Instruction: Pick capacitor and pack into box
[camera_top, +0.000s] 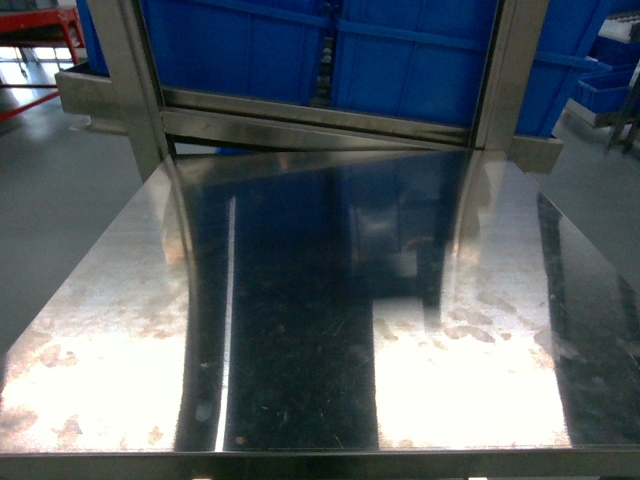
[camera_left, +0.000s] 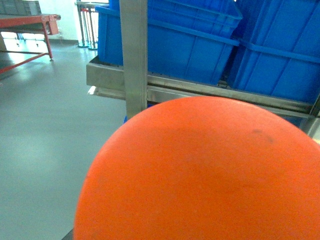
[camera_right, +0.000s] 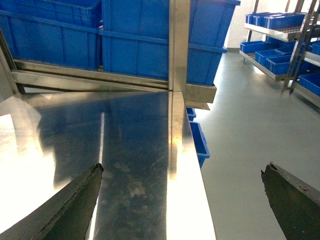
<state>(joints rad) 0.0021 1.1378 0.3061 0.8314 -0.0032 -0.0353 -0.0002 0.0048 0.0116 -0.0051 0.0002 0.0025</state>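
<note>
Item: box and capacitor. Whether the capacitor shows in any view, and where it is, cannot be told; the box shows in none of the three views, so its place cannot be told.

Item: right tool. Seen only from its own wrist camera. Two dark, worn fingers stand spread wide apart with nothing between them. The left one hangs over the surface; the right one lies out past the surface's edge, above the floor.

Item: left tool. Not visible. Its wrist camera is filled in the lower half by a large orange rounded shape, very close to the lens; what it is cannot be told. Whether this tool is spread or pressed together cannot be told.

Item: surface. Polished steel sheet, scuffed and blotched, with strong glare in two bright patches near the front edge and a dark reflection down the middle.

Item: steel frame. Upright posts at the far corners of the surface, joined by a low rail along the back.

Item: blue bins. Large plastic ones, set side by side behind the rail, just beyond the surface's far edge.

Item: floor. Grey, smooth.

Item: shelving. Metal, well off to the right, carrying smaller blue trays.

Item: red frame. Far left, standing on the floor.
</note>
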